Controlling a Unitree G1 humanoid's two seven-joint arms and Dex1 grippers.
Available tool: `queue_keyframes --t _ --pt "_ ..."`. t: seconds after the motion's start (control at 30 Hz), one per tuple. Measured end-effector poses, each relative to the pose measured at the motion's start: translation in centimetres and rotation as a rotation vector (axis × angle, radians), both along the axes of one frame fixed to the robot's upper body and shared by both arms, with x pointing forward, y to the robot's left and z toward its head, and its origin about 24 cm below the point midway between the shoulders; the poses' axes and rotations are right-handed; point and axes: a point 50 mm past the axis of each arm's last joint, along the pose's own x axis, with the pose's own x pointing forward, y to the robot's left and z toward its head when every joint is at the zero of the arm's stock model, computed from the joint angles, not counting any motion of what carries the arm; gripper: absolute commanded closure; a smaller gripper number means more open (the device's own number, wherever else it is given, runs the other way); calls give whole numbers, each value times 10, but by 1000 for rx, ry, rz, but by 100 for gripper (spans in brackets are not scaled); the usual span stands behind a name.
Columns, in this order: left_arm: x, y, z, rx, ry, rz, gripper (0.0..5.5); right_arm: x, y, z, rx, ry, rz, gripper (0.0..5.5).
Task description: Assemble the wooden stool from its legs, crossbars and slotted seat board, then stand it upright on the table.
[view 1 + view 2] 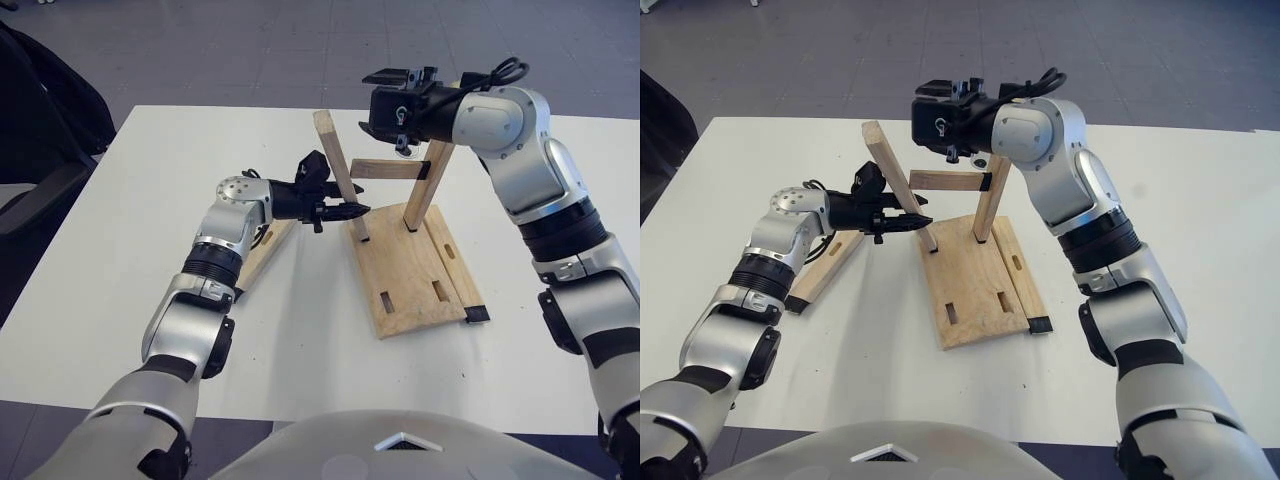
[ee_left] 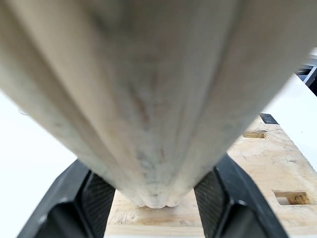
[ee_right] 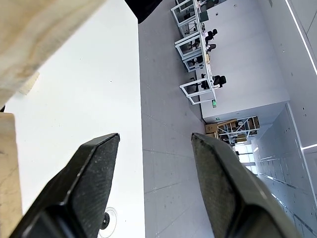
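The slotted seat board (image 1: 415,275) lies flat on the white table. Two wooden legs stand in it: the left leg (image 1: 335,165) leans left, the right leg (image 1: 425,190) leans right. A crossbar (image 1: 385,168) is joined only to the right leg near the top. My left gripper (image 1: 352,211) is shut on the lower part of the left leg, whose wood (image 2: 153,99) sits between the black pads (image 2: 96,198). My right gripper (image 1: 372,112) hovers open beside the top of the right leg, with nothing between its fingers (image 3: 94,168).
Another loose wooden piece (image 1: 262,252) lies on the table under my left forearm. A small black part (image 1: 478,315) sits at the seat board's near right corner. The table's far edge (image 1: 250,107) runs behind the stool, with grey floor beyond.
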Motion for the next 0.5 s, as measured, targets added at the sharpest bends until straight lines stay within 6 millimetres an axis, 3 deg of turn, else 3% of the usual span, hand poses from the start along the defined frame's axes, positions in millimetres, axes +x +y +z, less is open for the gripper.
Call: queue_keyframes --t 0.5 --pt "-2 10 -7 -50 -12 113 345 -6 -5 -20 -64 57 24 285"
